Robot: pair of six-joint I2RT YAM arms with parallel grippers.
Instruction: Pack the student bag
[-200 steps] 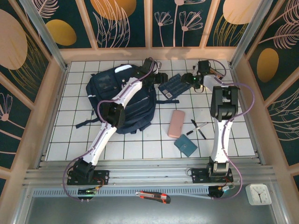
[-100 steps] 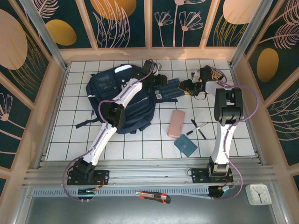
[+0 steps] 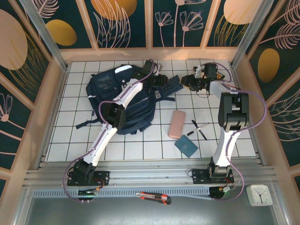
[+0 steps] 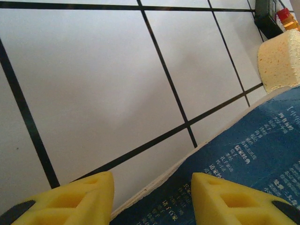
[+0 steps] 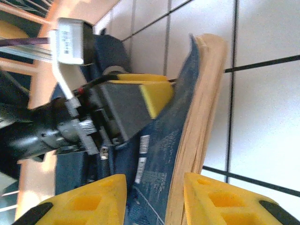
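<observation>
The student bag [image 3: 110,91], navy blue, lies at the back left of the tiled table. Just right of it a blue book [image 3: 168,86] is tilted up on its edge. My right gripper [image 3: 188,83] holds it from the right. In the right wrist view the book [image 5: 173,136] sits between my right gripper's [image 5: 154,201] yellow fingers, cover against one and page edges against the other. My left gripper [image 3: 159,83] stands open over the book's left end. In the left wrist view the book's [image 4: 253,154] edge runs across between my left gripper's [image 4: 152,199] spread fingers. One left finger [image 5: 150,93] rests on the cover.
A pink case [image 3: 176,123], two pens [image 3: 199,129] and a teal wallet [image 3: 186,146] lie on the tiles in front of the book. A box cutter [image 3: 153,197] and a white clock [image 3: 258,194] sit on the near ledge. Frame walls close in the back, left and right sides.
The book has slid left toward the bag and tipped up on edge. My right gripper followed it and narrowed its jaws onto it. The left gripper stayed at the bag's edge.
</observation>
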